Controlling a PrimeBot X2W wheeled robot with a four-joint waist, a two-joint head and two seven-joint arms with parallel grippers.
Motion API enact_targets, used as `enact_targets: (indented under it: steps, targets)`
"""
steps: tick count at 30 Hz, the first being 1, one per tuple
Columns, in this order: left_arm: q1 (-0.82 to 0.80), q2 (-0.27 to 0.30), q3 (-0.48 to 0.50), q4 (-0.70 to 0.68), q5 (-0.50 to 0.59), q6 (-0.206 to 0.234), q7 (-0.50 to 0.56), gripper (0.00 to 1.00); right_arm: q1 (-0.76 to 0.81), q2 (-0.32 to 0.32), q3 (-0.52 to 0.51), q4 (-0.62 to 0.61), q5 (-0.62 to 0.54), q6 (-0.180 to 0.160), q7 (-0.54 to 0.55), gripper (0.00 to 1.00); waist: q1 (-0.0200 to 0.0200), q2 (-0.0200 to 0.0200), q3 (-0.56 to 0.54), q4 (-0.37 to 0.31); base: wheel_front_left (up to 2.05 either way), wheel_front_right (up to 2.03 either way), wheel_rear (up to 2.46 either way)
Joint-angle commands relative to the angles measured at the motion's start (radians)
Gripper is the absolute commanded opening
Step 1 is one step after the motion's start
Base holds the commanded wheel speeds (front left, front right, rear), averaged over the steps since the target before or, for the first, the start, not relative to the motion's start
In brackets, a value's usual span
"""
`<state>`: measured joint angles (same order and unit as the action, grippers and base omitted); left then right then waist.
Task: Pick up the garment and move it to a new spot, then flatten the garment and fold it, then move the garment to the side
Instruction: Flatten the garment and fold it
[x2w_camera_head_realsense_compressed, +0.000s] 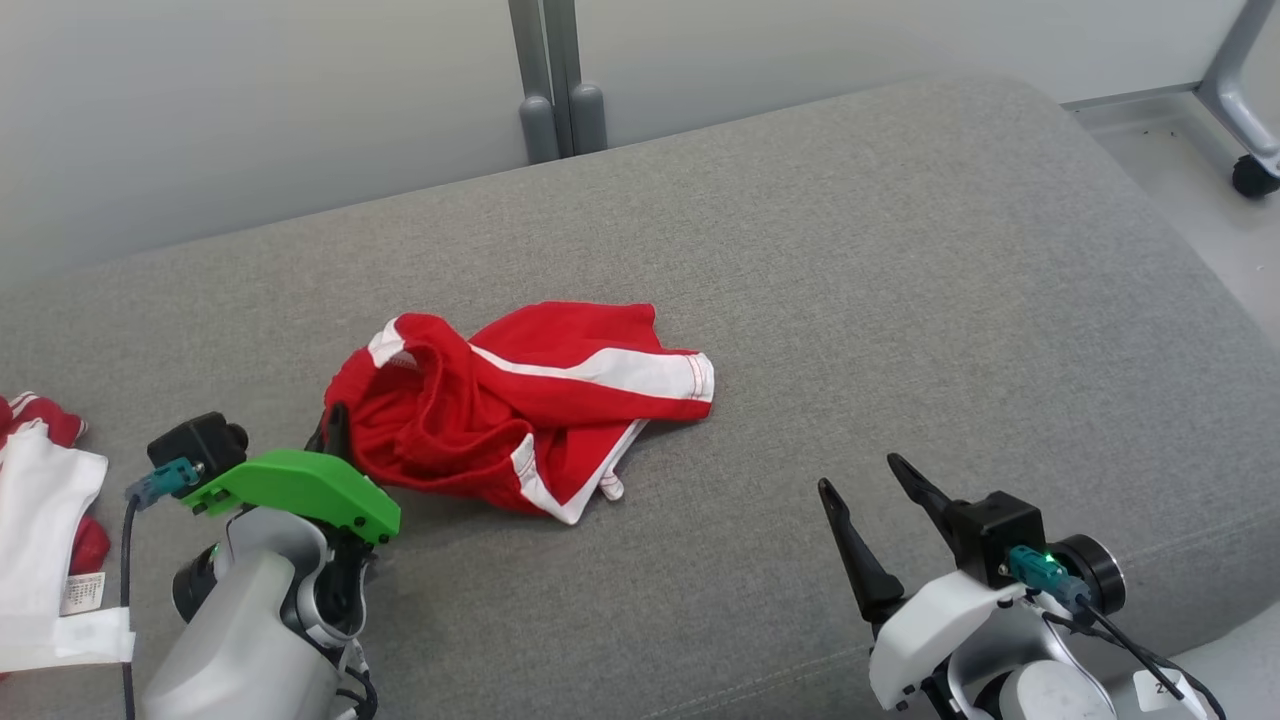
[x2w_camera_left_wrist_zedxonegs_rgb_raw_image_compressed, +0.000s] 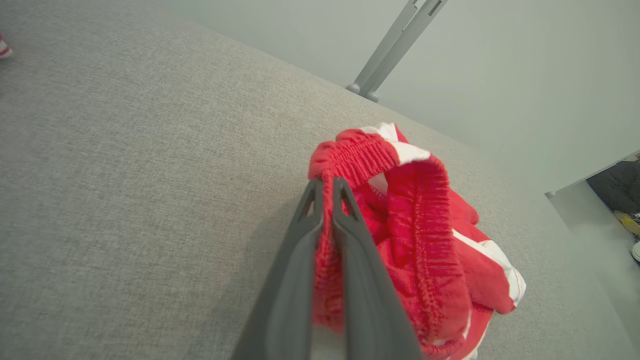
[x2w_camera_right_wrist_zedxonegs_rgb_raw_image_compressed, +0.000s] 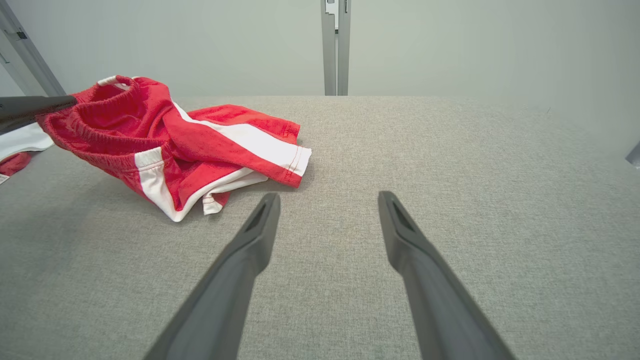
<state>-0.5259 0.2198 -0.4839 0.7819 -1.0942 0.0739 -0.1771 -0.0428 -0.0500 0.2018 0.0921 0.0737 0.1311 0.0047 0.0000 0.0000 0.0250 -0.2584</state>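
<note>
The red shorts (x2w_camera_head_realsense_compressed: 520, 410) are seen crumpled on the grey cushion (x2w_camera_head_realsense_compressed: 900, 250), their waistband (x2w_camera_left_wrist_zedxonegs_rgb_raw_image_compressed: 360, 150) clamped at nine o'clock by the left gripper (x2w_camera_left_wrist_zedxonegs_rgb_raw_image_compressed: 327, 186). The right gripper (x2w_camera_head_realsense_compressed: 859, 472) is held wide apart at four o'clock.

head: high, facing forward and down over grey cushion (x2w_camera_head_realsense_compressed: 850, 250) | left wrist: very near red shorts (x2w_camera_left_wrist_zedxonegs_rgb_raw_image_compressed: 430, 235), facing wall (x2w_camera_left_wrist_zedxonegs_rgb_raw_image_compressed: 525, 75) | right wrist: low above cushion, shorts farther off | shared by all: shorts, cushion, grey post (x2w_camera_head_realsense_compressed: 557, 60)

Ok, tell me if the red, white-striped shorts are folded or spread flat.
Neither: the red, white-striped shorts lie crumpled on the grey fabric cushion, elastic waistband pinched in the shut left claw.
</note>
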Motion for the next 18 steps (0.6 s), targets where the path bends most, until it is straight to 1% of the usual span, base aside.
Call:
enact_targets:
  steps: [1,2,3,4,5,6,8,12,16,18]
  targets:
    - [0.012,0.013,0.009,0.018,-0.011,0.009,-0.01,0.01,0.009,-0.001,0.001,-0.005,-0.007,-0.001,0.004,1.0,0.0,0.0,-0.007,0.012,0.0,0.0,0.0]
    - [0.014,0.015,0.015,0.033,-0.015,0.014,-0.013,0.05,0.006,-0.001,0.003,-0.007,-0.005,-0.001,0.007,1.0,0.0,0.0,-0.008,0.014,0.0,0.0,0.0]
    - [0.015,0.014,0.021,0.051,-0.015,0.02,-0.017,0.13,0.003,-0.001,0.003,-0.009,-0.006,-0.001,0.01,1.0,0.0,0.0,-0.008,0.015,0.0,0.0,0.0]
    - [0.015,0.015,0.028,0.067,-0.017,0.027,-0.022,0.44,0.001,-0.001,0.004,-0.01,-0.006,-0.001,0.009,1.0,0.0,0.0,-0.009,0.016,0.0,0.0,0.0]
    - [0.015,0.015,0.028,0.067,-0.017,0.027,-0.022,0.44,0.001,-0.001,0.004,-0.01,-0.006,-0.001,0.009,1.0,0.0,0.0,-0.009,0.016,0.0,0.0,0.0]
    - [0.013,0.016,0.033,0.084,-0.017,0.035,-0.028,1.0,0.0,-0.001,0.005,-0.011,-0.006,-0.001,0.009,1.0,0.0,0.0,-0.009,0.016,0.0,0.0,0.0]
    - [0.007,0.018,0.046,0.111,-0.019,0.047,-0.041,1.0,-0.002,-0.001,0.005,-0.014,-0.007,-0.001,0.013,1.0,0.0,0.0,-0.009,0.015,0.0,0.0,0.0]
    - [0.0,0.015,0.052,0.133,-0.012,0.032,-0.06,1.0,0.005,-0.001,-0.008,-0.015,-0.011,-0.001,0.014,1.0,0.0,0.0,-0.01,0.019,0.0,0.0,0.0]
    - [-0.011,0.026,0.054,0.118,0.007,0.015,-0.073,1.0,0.016,-0.001,-0.021,-0.018,-0.012,-0.001,0.015,1.0,0.0,0.0,-0.012,0.027,0.0,0.0,0.0]
    - [-0.009,0.018,0.047,0.099,0.016,0.008,-0.08,1.0,0.02,-0.001,-0.028,-0.018,-0.012,-0.001,0.015,1.0,0.0,0.0,-0.015,0.034,0.0,0.0,0.0]
